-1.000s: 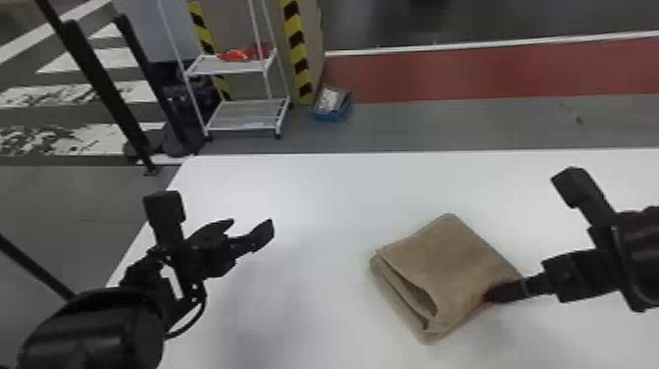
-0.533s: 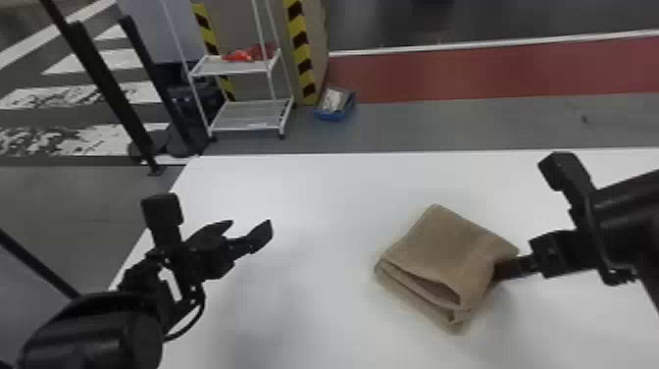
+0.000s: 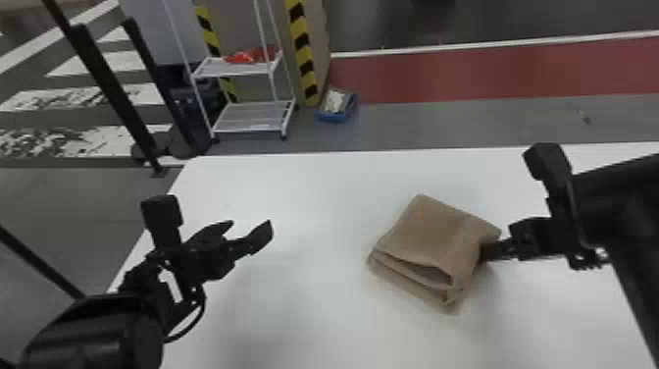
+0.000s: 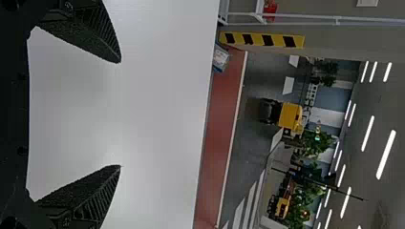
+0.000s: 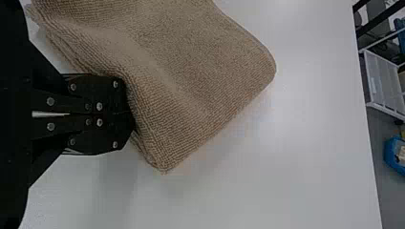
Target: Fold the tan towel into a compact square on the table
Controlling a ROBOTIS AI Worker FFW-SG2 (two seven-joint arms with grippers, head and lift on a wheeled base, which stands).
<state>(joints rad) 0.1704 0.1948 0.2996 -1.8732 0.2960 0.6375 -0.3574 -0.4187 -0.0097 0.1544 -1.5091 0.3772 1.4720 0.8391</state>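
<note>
The tan towel [image 3: 426,230] lies folded on the right part of the table [image 3: 304,196]. The right gripper [image 3: 490,251] touches its right side, fingers together, tips hidden by the cloth; whether they pinch it, I cannot tell. The left gripper [image 3: 251,227], near left, is spread wide and empty.

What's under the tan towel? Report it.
The shut right gripper goes in at the towel's right edge, its fingertips covered by cloth. White table surrounds the cloth; anything else beneath is hidden.
</note>
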